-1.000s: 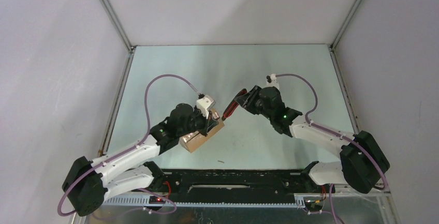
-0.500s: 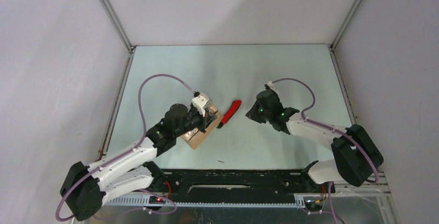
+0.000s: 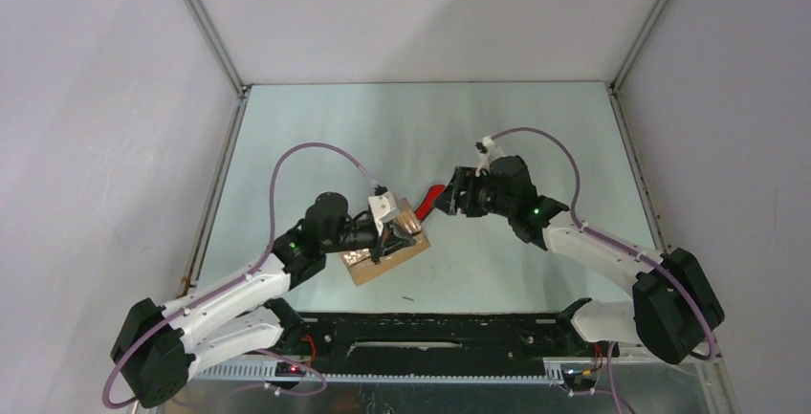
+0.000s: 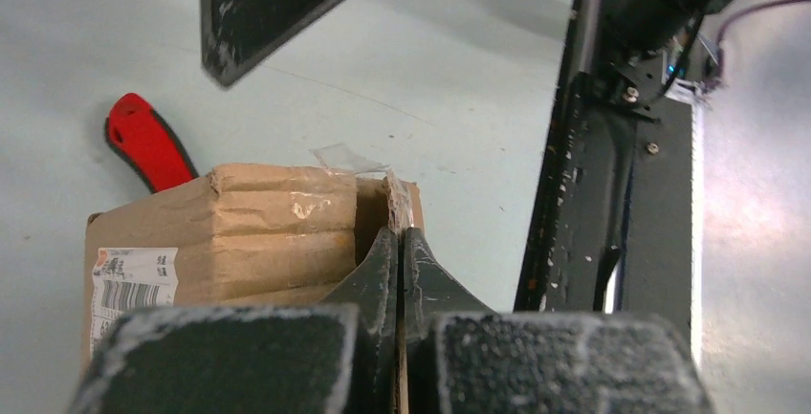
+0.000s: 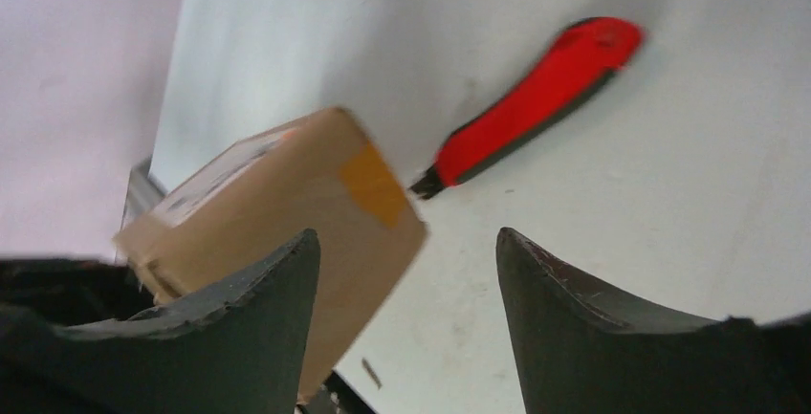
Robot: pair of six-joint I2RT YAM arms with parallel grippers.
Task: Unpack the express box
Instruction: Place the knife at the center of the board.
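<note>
Pale green counter (image 3: 536, 127) fills the top view, with the box (image 3: 397, 263) toward 7 o'clock from its middle and a red knife (image 3: 433, 198) just beside it at 1 o'clock. From the left wrist, the left jaws are pressed together on the box's upright flap edge. From the right wrist, the right jaws stand wide apart and empty, with the box at 9 o'clock and the knife at 1 o'clock.

Pale table (image 3: 402, 127), express box (image 3: 394, 259), red knife (image 3: 431, 199)
</note>
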